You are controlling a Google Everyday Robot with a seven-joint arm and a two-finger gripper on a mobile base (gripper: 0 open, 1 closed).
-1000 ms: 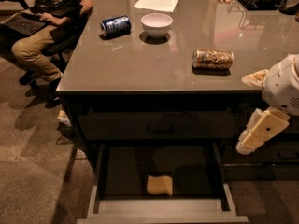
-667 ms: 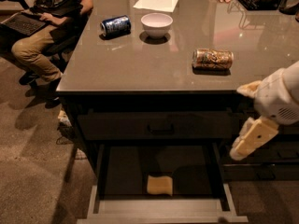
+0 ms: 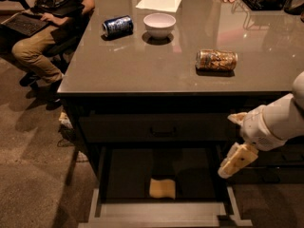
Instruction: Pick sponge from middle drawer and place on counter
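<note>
The gripper hangs off the right front corner of the cabinet, below the counter edge and above the right wall of the middle drawer. Its two tan fingers are spread wide with nothing between them, one pointing left and the other slanting down towards the drawer's right rail. The white arm behind it runs off to the right.

The drawer is pulled out, a dark flat-floored box with a paler grey front lip. The sponge lies on that floor near the front, about midway across: pale tan, soft-looking, roughly rectangular with rounded corners. I see bare floor on either side of it and clear room above (the closed upper drawer front, with its small curved handle, overhangs only the rear).

The countertop is glossy grey-brown with a thin edge. On it, a gold-brown can lies on its side nearest the gripper's corner, and a blue can, also on its side, sits beside a white bowl. A paper sheet lies at the back. The front strip is open surface.

A seated person holds a laptop at the left.
</note>
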